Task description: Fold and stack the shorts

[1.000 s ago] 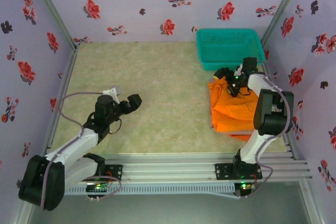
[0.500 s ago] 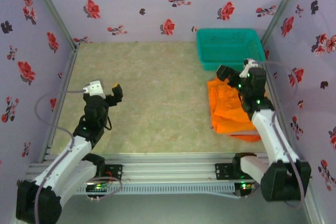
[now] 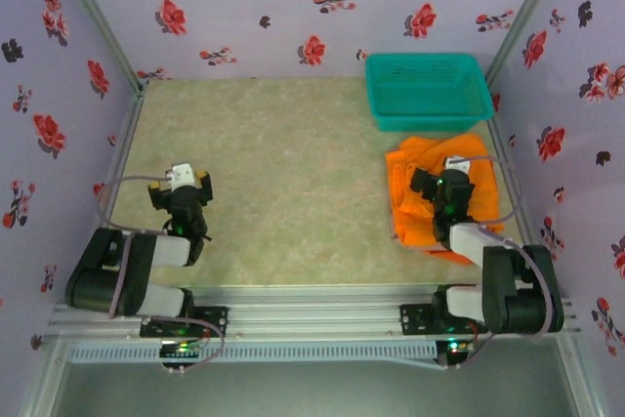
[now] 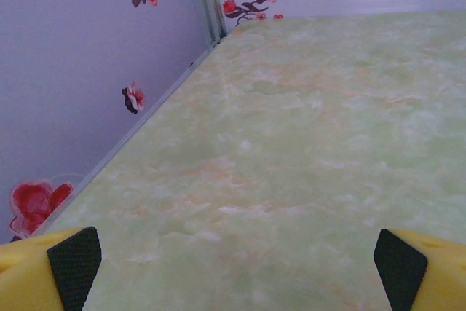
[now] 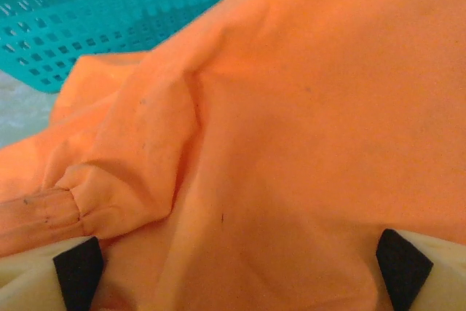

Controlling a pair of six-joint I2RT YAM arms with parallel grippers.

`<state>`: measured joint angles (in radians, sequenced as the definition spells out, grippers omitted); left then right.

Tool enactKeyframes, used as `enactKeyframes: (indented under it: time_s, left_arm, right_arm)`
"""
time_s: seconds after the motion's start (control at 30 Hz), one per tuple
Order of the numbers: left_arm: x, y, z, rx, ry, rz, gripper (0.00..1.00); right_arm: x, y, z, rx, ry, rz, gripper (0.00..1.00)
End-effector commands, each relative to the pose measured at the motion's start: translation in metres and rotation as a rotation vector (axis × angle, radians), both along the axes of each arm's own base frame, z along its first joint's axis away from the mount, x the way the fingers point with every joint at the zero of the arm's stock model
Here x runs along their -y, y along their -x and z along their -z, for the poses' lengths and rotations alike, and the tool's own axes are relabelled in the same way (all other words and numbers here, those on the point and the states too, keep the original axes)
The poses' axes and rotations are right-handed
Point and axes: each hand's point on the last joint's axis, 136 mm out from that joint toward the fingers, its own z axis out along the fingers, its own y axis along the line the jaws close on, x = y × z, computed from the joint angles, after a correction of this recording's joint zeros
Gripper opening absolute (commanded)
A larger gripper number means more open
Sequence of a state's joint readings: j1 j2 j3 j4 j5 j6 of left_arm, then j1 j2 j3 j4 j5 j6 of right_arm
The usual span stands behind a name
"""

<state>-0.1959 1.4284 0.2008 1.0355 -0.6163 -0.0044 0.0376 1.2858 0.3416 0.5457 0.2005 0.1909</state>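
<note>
Top view: shorts [image 3: 415,214], soft bright-orange cloth, rumpled heap at right side of table [image 3: 293,163], just before teal mesh basket [image 3: 430,116]. Right gripper [image 3: 437,186] over heap. Left gripper [image 3: 182,186] near left wall (broad marbled centre lies free).

Left wrist: left gripper [image 4: 237,267] jaws spread wide over smooth tabletop; wall rail runs along left edge.

Right wrist: right gripper [image 5: 240,271] jaws wide apart, unclamped, above creased cloth with gathered hem; basket lattice behind.

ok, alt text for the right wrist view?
Rumpled orange shorts lie close under the open right gripper, whose black-padded fingertips sit wide apart at the bottom corners. A teal mesh basket stands behind the shorts at upper left.
</note>
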Motion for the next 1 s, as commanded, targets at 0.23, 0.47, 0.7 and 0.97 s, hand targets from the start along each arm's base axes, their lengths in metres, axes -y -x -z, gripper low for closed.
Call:
enactKeyframes:
  time_s: [0.23, 0.47, 0.7, 0.97]
  left_arm:
    - [0.012, -0.024, -0.01, 0.069, 0.023, 0.147, 0.99]
    - [0.001, -0.035, 0.006, 0.005, 0.083, 0.132, 0.99]
    - [0.0, -0.05, 0.006, -0.045, 0.088, 0.123, 1.0]
    - [0.0, -0.05, 0.005, -0.043, 0.088, 0.123, 1.0]
  right_arm:
    - [-0.007, -0.038, 0.002, 0.117, 0.108, -0.084, 0.99]
    - [0.002, -0.041, 0.006, 0.065, 0.071, -0.051, 0.99]
    - [0.001, -0.041, 0.006, 0.065, 0.07, -0.053, 0.99]
    - [0.001, -0.041, 0.006, 0.066, 0.07, -0.053, 0.99]
